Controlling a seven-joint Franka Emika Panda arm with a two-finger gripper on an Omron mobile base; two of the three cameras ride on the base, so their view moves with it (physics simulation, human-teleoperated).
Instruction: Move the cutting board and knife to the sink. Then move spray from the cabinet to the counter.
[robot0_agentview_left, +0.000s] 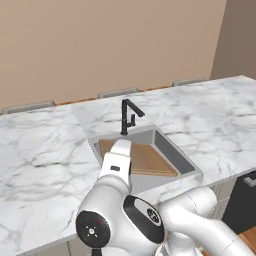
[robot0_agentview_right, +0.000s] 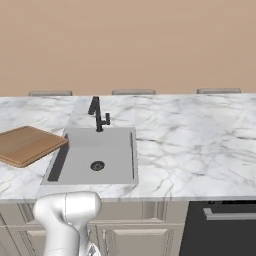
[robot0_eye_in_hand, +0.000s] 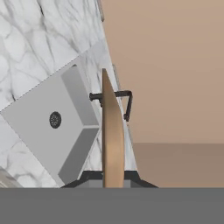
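Nearest us, our tool (robot0_eye_in_hand: 113, 181) pinches the cutting board (robot0_eye_in_hand: 112, 135) by its edge; stiff, smooth wood may slip above the sink (robot0_eye_in_hand: 48, 127).

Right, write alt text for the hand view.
The gripper is shut on the cutting board, seen edge-on, rising up the middle of the view. Behind it lies the grey sink with its drain, set in the white marble counter, and the black faucet.

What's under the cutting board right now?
The cutting board, held shut in the gripper, hangs over the sink's left rim and the counter. The basin with its drain shows bare; the counter beneath the board is covered.
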